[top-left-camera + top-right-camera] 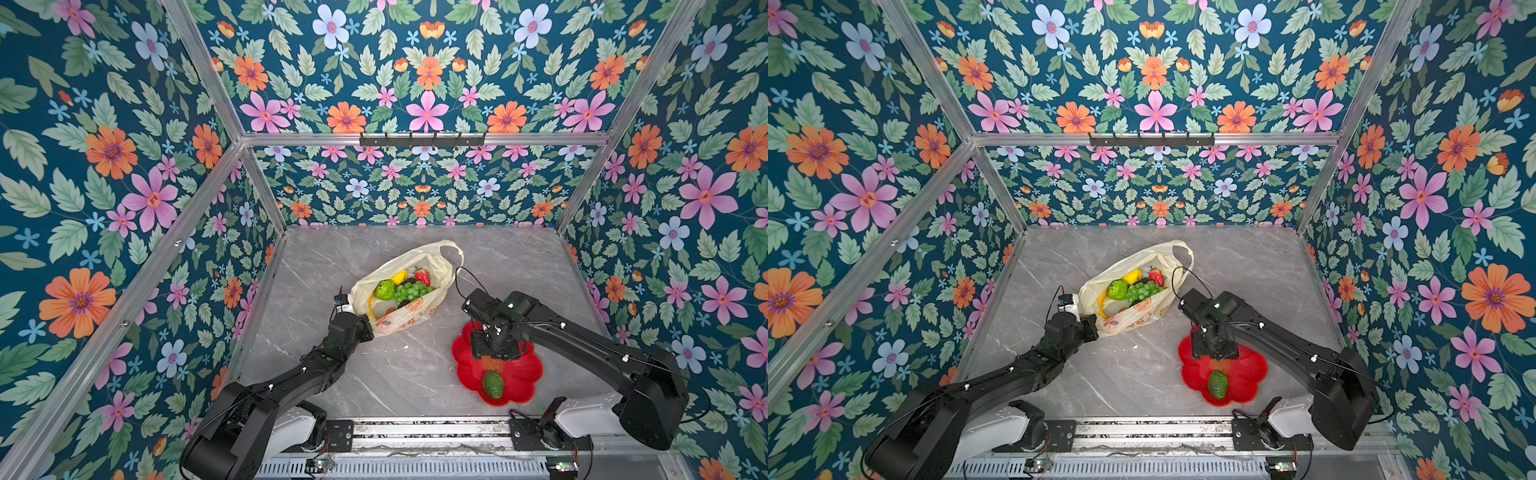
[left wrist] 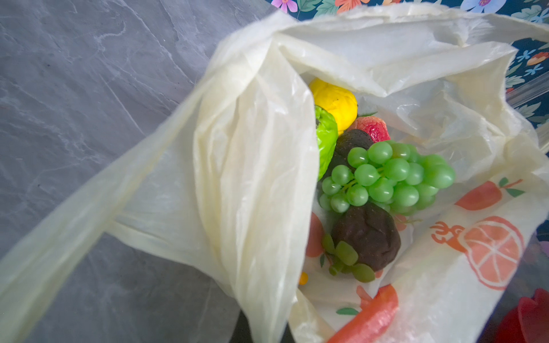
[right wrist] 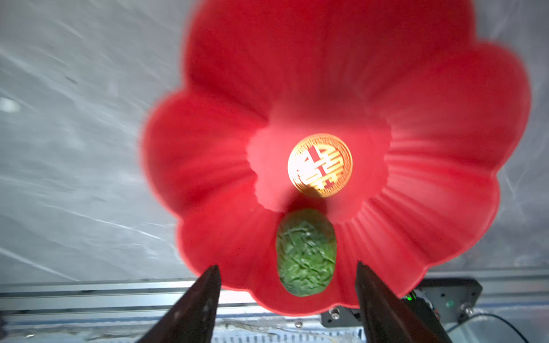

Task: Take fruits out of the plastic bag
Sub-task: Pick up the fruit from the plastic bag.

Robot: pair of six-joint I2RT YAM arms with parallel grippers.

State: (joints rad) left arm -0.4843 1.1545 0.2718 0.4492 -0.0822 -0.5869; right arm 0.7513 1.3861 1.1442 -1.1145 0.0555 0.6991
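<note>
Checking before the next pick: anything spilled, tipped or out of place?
Nothing stands out. The fruits sit inside the plastic bag; one green avocado lies in the red plate, by the open right pincer.

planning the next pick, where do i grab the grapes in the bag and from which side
Probably pinch the grapes across the bunch's middle, coming straight down through the open mouth of the bag. The bunch lies on top of the dark fruit, bare from above; bag walls close off the sides.
</note>
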